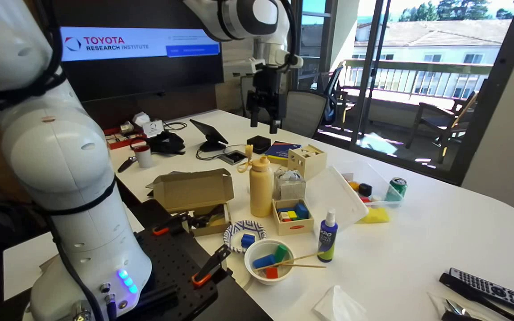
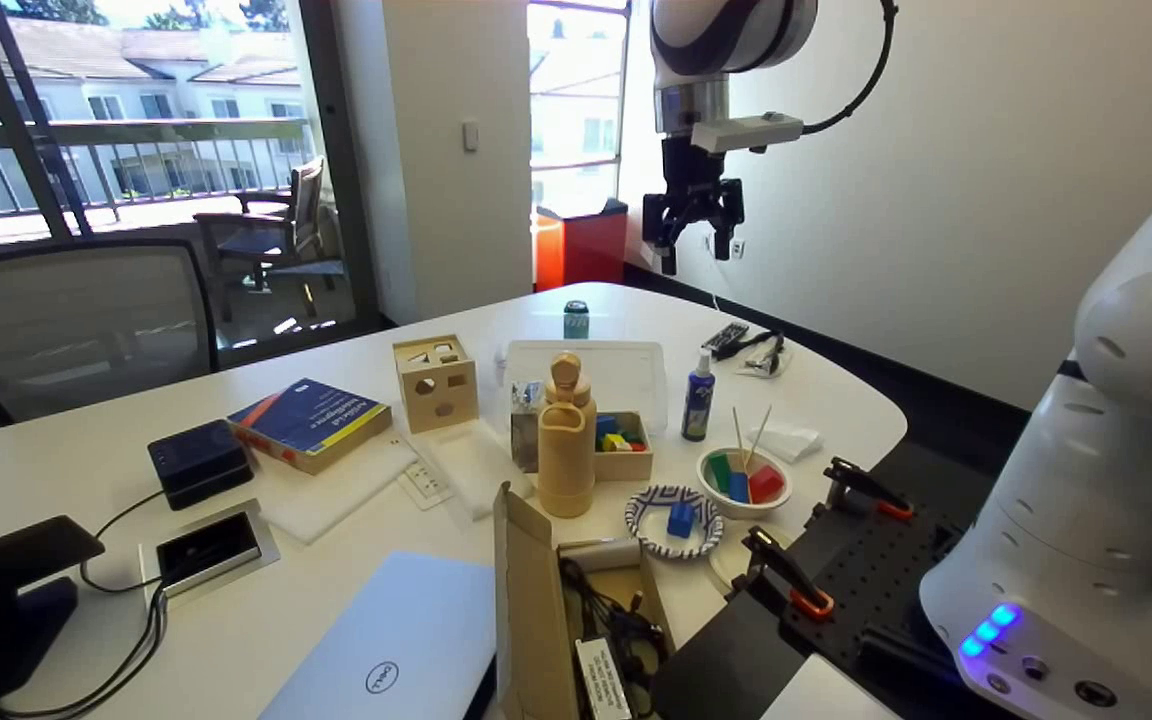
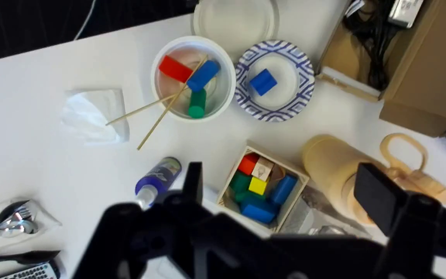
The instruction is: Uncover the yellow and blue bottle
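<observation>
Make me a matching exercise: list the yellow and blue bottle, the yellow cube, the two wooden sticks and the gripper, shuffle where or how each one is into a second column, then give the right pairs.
Things
1. yellow and blue bottle
2. yellow cube
3. two wooden sticks
4. gripper

Places and states
A. partly in the white bowl, jutting past its rim
B. open, in the air above the table
C. upright on the table, white top on
D. inside the open-topped wooden box

Right pairs: 1-C, 2-D, 3-A, 4-B
</observation>
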`<state>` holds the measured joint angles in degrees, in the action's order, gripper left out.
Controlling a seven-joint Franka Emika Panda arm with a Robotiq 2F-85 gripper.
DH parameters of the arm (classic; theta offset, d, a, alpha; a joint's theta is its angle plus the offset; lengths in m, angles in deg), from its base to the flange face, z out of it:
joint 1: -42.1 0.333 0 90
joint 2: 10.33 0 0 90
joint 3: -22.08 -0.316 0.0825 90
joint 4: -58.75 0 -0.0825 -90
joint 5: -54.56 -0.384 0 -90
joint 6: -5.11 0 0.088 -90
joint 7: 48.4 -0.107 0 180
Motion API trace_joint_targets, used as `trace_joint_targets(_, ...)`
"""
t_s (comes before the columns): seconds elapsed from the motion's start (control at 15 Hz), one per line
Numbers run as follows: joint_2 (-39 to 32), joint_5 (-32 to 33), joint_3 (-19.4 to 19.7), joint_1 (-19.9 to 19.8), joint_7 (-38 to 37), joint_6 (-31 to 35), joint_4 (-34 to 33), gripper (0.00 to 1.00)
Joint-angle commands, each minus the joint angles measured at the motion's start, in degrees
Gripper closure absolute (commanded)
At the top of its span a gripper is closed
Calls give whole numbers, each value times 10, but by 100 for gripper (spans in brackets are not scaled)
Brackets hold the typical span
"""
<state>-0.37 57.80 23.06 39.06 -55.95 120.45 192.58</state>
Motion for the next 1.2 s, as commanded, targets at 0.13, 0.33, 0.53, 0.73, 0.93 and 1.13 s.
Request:
trace_joint_targets(0.13,-134,-51,94,-62,127,148,-37,0)
trace_joint_targets(0.33,-215,-141,106,-91,215,202,-61,0)
trace_joint_targets(0.53,-276,-198,85,-117,262,222,-86,0)
trace_joint_targets(0.73,-328,-225,63,-138,282,247,-109,0)
trace_joint_targets(0.93,-363,-226,48,-152,274,271,-127,0)
trace_joint_targets(1.13,-389,-210,46,-157,256,289,-143,0)
